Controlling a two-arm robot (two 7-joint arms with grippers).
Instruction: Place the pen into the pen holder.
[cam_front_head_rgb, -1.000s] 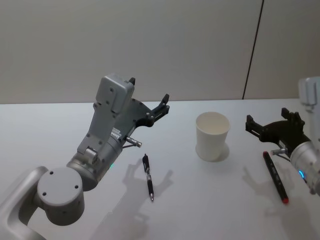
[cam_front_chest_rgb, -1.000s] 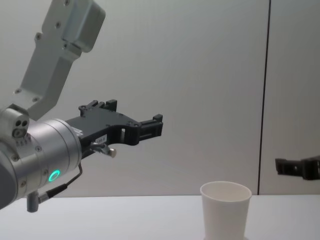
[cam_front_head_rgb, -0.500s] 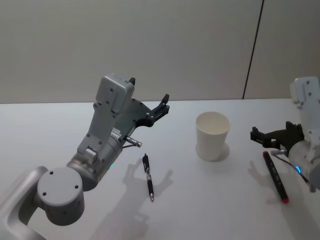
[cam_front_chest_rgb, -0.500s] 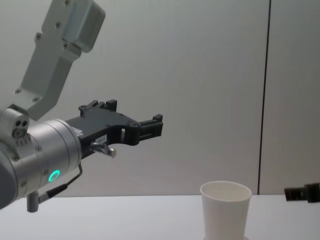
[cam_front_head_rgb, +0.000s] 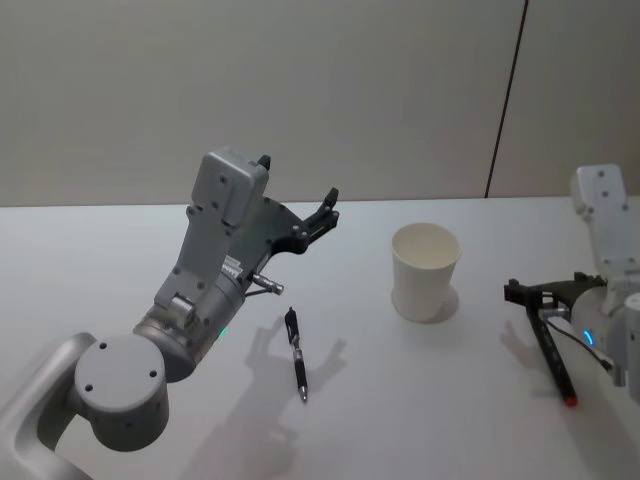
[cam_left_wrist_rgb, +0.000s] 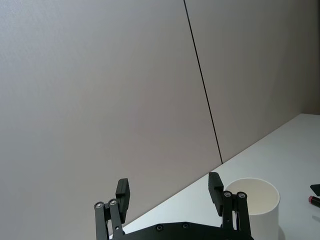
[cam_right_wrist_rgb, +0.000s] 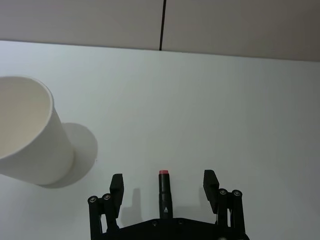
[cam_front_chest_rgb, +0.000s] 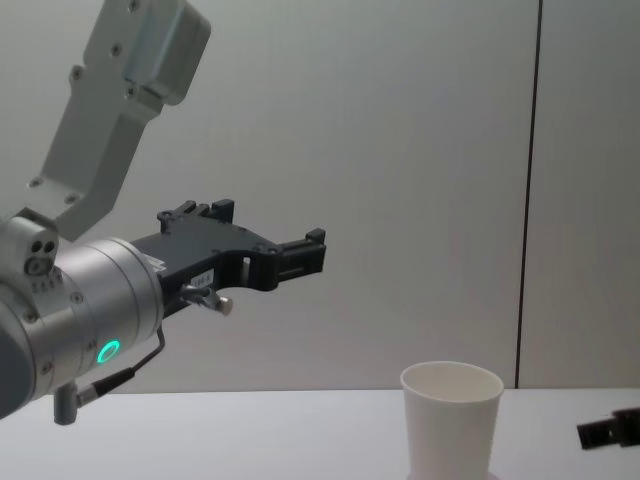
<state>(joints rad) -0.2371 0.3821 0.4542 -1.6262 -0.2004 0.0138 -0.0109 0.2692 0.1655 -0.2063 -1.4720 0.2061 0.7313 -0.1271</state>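
The pen (cam_right_wrist_rgb: 164, 197), dark with a red end, lay flat on the white table (cam_front_head_rgb: 120, 260), to the right of the pen holder (cam_front_head_rgb: 425, 272) and clear of it. My right claw (cam_right_wrist_rgb: 163, 181) hung low over that pen with its fingers spread wide, one on either side of the barrel. The pen holder stood upright near the middle of the table. A second, black pen (cam_front_head_rgb: 297, 355) lay to its left. My left claw (cam_left_wrist_rgb: 169, 186) was raised high above the table, likewise spread wide.
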